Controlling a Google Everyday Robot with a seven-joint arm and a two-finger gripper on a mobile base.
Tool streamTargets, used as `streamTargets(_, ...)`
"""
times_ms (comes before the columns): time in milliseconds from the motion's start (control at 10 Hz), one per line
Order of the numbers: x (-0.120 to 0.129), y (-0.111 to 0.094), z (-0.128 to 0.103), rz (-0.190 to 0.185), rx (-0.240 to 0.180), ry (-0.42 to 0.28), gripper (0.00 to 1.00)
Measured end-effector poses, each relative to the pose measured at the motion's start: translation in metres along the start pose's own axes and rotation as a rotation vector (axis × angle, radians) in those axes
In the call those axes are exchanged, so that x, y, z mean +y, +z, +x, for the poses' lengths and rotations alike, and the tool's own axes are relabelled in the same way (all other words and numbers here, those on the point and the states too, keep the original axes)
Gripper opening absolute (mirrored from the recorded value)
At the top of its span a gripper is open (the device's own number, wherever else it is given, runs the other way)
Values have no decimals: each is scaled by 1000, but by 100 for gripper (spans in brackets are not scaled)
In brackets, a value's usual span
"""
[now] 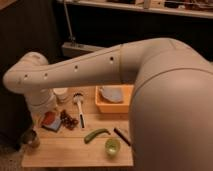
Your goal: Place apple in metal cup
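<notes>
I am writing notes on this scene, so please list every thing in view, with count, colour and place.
table: 1, light wood, lower centre
tray: 1, yellow-orange, table's back right
cloth: 1, grey-blue, inside tray
white cup: 1, white, back left
brush: 1, white head, between white cup and tray
grape bunch: 1, dark purple, left centre
sponge: 1, blue, left
apple: 1, orange-red, in the gripper
metal cup: 1, dull metal, front left
pepper: 1, green, front centre
green cup: 1, green, front right
bar: 1, dark, beside pepper
arm: 1, white, across picture
gripper: 1, left, holding apple
</notes>
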Motion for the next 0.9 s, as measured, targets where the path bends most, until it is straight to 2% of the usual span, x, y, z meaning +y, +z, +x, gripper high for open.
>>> streamTargets(200, 48, 2, -28, -9, -20, -100, 0)
streamTargets(400, 71, 6, -46, -24, -13, -136, 0)
streamTargets(600, 80, 17, -75, -39, 10, -163, 0)
streamTargets(700, 76, 25, -83, -43, 20, -165, 0)
streamTargets(900, 67, 43, -85, -43, 53, -167, 0)
